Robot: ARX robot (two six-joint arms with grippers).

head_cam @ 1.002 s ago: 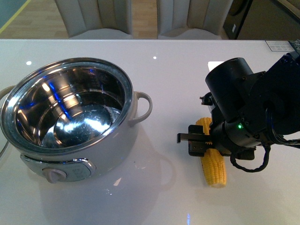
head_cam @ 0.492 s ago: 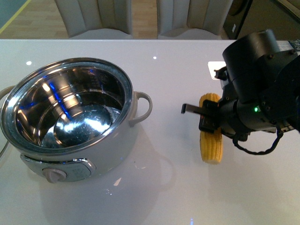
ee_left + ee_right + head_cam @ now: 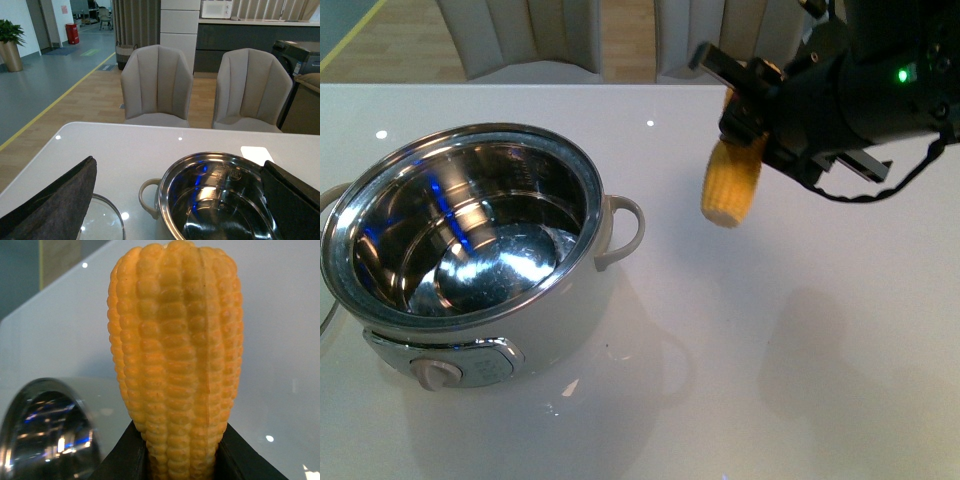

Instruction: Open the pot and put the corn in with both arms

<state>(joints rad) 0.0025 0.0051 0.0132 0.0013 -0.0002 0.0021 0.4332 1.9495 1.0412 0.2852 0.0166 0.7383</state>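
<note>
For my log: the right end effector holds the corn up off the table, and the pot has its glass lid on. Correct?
No: the front view shows the pot uncovered, its steel interior open. The right end effector does hold the corn up off the table.

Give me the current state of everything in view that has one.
pot: open, lid off, nothing inside.
glass lid: lying on the table beside the pot.
corn: in the air, right of the pot, not over it.
right gripper: jaws shut on the corn.
left gripper: jaws open, empty.
</note>
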